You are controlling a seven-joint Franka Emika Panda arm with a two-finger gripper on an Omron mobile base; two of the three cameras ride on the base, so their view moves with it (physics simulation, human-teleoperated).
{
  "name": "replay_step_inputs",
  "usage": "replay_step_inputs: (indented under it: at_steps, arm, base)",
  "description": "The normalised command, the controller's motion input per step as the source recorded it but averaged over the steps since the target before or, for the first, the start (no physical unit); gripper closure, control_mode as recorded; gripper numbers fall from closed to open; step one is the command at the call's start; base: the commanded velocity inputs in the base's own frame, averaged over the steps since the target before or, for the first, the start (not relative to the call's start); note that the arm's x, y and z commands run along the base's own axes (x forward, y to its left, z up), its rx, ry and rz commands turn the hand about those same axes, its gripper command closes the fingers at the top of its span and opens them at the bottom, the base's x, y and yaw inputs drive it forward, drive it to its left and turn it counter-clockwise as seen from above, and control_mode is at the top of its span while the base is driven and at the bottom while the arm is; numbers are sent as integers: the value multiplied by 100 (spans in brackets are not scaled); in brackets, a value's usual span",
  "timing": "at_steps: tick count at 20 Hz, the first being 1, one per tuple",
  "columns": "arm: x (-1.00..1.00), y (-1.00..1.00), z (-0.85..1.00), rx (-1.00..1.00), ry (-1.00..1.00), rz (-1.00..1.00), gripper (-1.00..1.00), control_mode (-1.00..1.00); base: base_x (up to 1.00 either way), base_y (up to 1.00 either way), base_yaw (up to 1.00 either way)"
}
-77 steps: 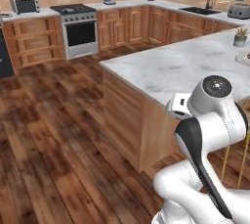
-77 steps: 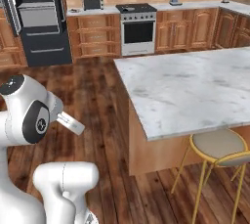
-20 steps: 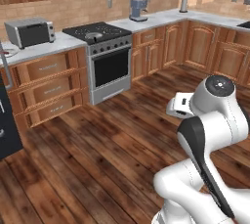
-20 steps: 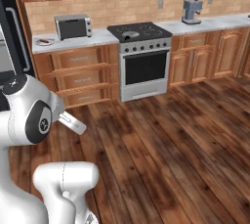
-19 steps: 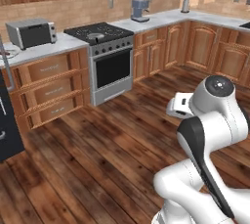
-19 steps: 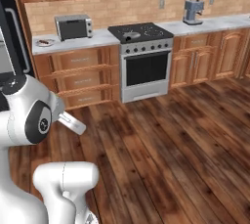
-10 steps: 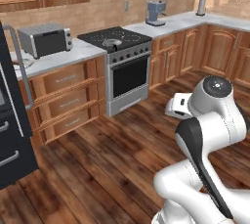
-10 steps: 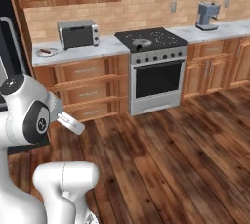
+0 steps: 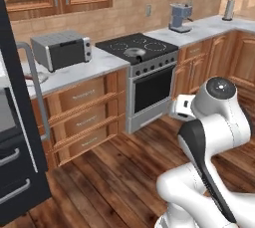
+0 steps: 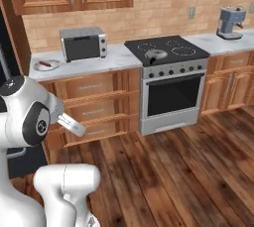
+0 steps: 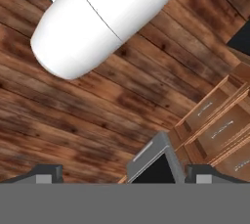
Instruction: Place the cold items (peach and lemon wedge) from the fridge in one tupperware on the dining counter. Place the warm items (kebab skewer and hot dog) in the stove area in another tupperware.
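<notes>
1. Both base views had swung since the earlier frames: the island counter dropped out, and the stove (image 9: 138, 50) with the counter run (image 10: 111, 57) came up close and more head-on. That was the base driving, not the furniture moving; the arm's folded pose read the same throughout.
2. Gripper (image 11: 124, 174): two dark fingertips (image 11: 44, 173) sat wide apart at the bottom of the hand view, nothing between them. Hand pointed down at the wood floor (image 11: 122, 96), with drawer fronts (image 11: 219, 125) to the right of that view.
3. Task items: a plate (image 10: 47, 64) on the counter left of the toaster oven (image 10: 83, 43) carried something reddish and elongated, probably the hot dog or kebab skewer; too small to tell which. A small pan (image 10: 154, 54) sat on the stove; contents not readable. Black fridge (image 9: 15, 137) at far left of the left base view, door open; peach and lemon wedge not made out. No tupperware made out.
4. Handling, as judgement: the hot dog would be soft and round, liable to roll, best pinched across its middle. The skewer would be stiff, thin and light, better taken on the meat than the stick.
5. Views compared: the right base view gave the plate plainly; the left base view showed the fridge handle (image 9: 37, 90) and a coffee machine (image 9: 178, 17) further right.
</notes>
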Motion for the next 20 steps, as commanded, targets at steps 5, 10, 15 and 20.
replay_step_inputs:
  at_steps: [5, 10, 15, 20]
  arm:
    - [0, 0, 0, 0, 0, 0, -100, 100]
    - [0, 0, 0, 0, 0, 0, -100, 100]
    - [0, 0, 0, 0, 0, 0, -100, 100]
    - [0, 0, 0, 0, 0, 0, -100, 100]
  base:
    - [98, 0, 18]
    - [81, 0, 24]
    - [66, 0, 26]
    - [72, 0, 27]
